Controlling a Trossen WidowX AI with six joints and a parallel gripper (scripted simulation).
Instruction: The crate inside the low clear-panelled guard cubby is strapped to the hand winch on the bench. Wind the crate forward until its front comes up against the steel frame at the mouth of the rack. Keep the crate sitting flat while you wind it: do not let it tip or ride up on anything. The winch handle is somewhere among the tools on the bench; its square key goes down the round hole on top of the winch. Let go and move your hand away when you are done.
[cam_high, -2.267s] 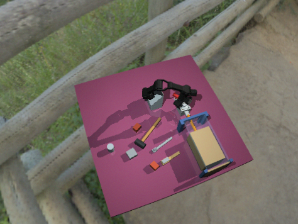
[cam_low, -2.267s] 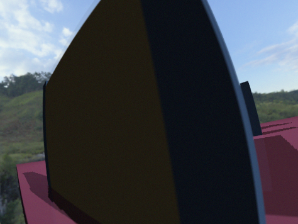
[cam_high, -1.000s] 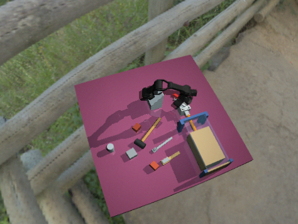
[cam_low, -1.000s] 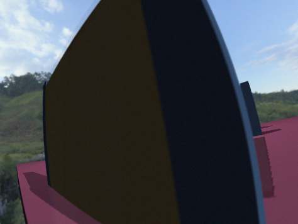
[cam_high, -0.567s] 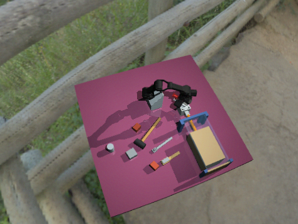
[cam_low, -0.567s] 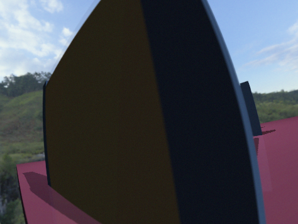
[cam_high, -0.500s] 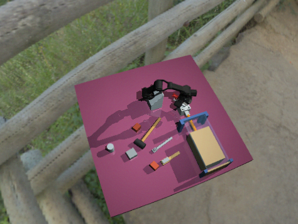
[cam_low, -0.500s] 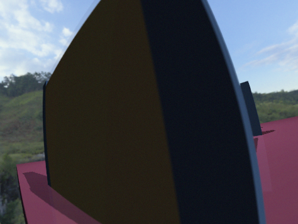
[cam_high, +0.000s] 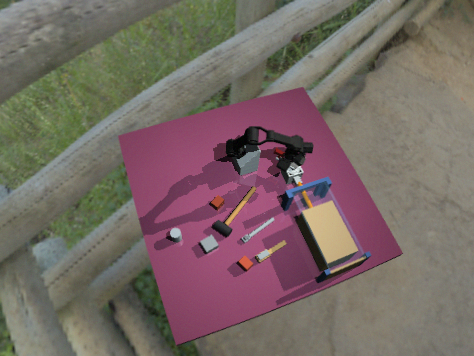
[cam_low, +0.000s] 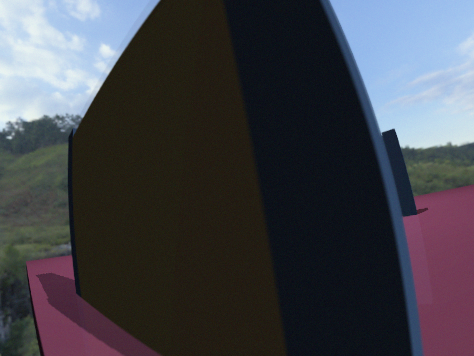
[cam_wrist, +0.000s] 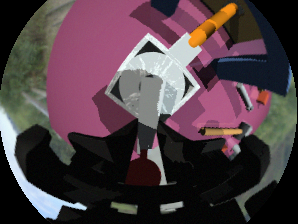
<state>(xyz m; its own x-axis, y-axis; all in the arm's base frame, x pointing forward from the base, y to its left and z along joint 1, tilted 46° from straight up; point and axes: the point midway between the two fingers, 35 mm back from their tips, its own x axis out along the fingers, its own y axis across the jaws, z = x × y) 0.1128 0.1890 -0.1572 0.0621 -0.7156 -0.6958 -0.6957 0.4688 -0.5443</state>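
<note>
The winch (cam_high: 294, 173) (cam_wrist: 122, 95) is a pale square housing with a round top. The winch handle's grey arm (cam_wrist: 150, 102) stands over the middle of that top; its key end is hidden. Its dark red knob (cam_wrist: 144, 172) is by the finger bases. My gripper (cam_high: 287, 163) (cam_wrist: 148, 138) is shut on the handle, beside and above the winch. An orange strap (cam_high: 305, 194) (cam_wrist: 212, 26) runs to the tan crate (cam_high: 330, 232) (cam_low: 170, 175). The crate looks flat inside the clear cubby. A gap shows between its front and the blue steel frame (cam_high: 308, 186) (cam_wrist: 255, 63).
A hammer (cam_high: 241, 206), a wrench (cam_high: 260, 229), a brush (cam_high: 276, 248), orange-red blocks (cam_high: 217, 202) (cam_high: 245, 263), a grey block (cam_high: 209, 244) and a white cylinder (cam_high: 175, 234) lie on the bench away from the cubby. A blue-ended bar (cam_high: 350, 264) crosses the cubby's far end.
</note>
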